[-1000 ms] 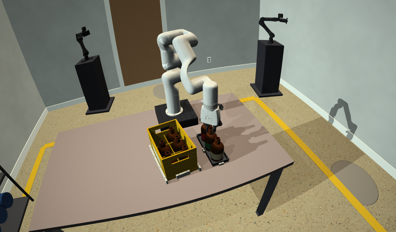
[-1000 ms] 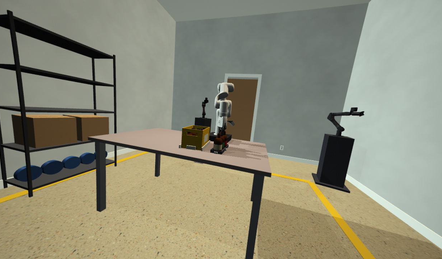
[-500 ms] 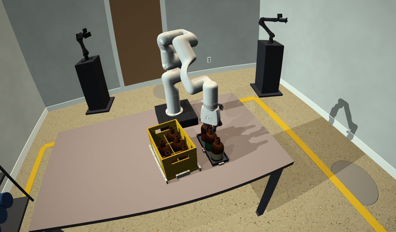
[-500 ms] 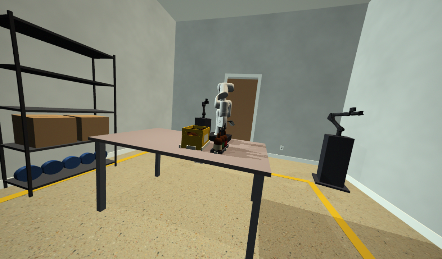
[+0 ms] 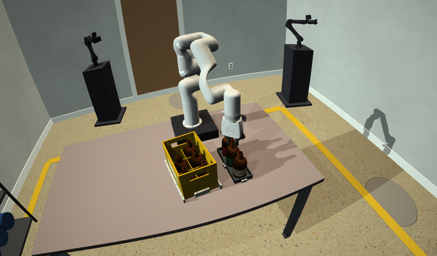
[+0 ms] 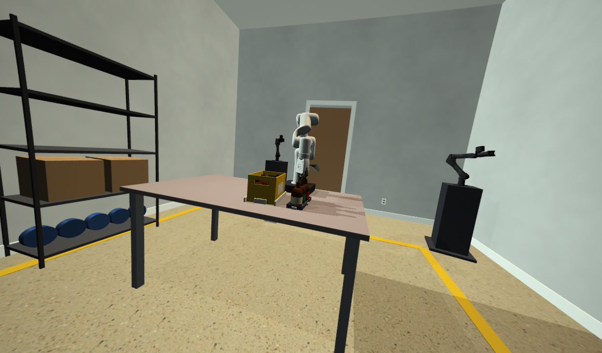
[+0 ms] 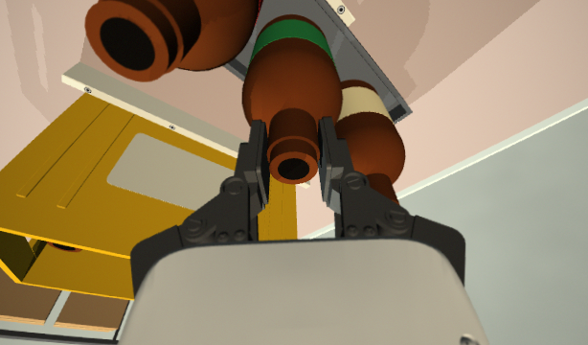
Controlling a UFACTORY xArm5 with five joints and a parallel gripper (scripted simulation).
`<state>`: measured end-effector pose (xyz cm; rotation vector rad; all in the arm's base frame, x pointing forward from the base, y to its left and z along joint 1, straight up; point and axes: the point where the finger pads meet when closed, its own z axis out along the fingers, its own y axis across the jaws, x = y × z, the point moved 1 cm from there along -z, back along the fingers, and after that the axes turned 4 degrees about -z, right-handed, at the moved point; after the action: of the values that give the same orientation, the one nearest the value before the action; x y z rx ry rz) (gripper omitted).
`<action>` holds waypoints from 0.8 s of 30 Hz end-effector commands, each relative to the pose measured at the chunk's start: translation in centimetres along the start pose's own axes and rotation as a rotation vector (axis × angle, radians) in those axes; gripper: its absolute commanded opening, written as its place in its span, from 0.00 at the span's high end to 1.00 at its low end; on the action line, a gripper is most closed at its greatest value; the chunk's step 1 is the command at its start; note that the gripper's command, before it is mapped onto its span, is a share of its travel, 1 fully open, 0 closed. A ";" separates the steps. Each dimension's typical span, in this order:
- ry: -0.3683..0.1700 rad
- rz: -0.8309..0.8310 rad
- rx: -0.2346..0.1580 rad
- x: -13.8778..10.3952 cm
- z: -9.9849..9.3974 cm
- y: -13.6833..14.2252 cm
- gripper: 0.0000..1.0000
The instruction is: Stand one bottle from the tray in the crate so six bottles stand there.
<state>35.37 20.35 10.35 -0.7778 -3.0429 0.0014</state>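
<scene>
So the white arm's black two-finger gripper [image 7: 293,158] is clamped on the neck of the brown glass bottle with the green label [image 7: 291,77], one finger pad [image 7: 259,153] on each side just below the lip. In the wrist view both pads sit flush against the neck, no gap showing.

That bottle is the middle one of three standing in a row on the flat black tray [image 5: 243,176]. Can't tell from any view whether its base is touching the tray or slightly off it. The brown bottle with the cream label [image 5: 239,164] is at the front end of the tray, nearest the worktop edge, upright. A third brown bottle [image 7: 146,34] is at the back end, towards the arm's base; from the top view it's mostly hidden behind the gripper body, and its label colour isn't readable.

The yellow slatted crate with six cells [image 5: 194,182] sits level on the pinkish-brown worktop [image 5: 118,191], just beside the tray, with a narrow strip of worktop between them. Brown bottles are standing in the crate, five necks visible from the top view. The back cell on the side away from the tray shows no neck.

The exterior view is too far off to add anything.
</scene>
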 end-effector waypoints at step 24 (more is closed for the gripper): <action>-0.002 0.000 -0.003 -0.1 -0.4 0.1 1.00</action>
<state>35.35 20.36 10.57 -0.7776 -3.0420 0.0027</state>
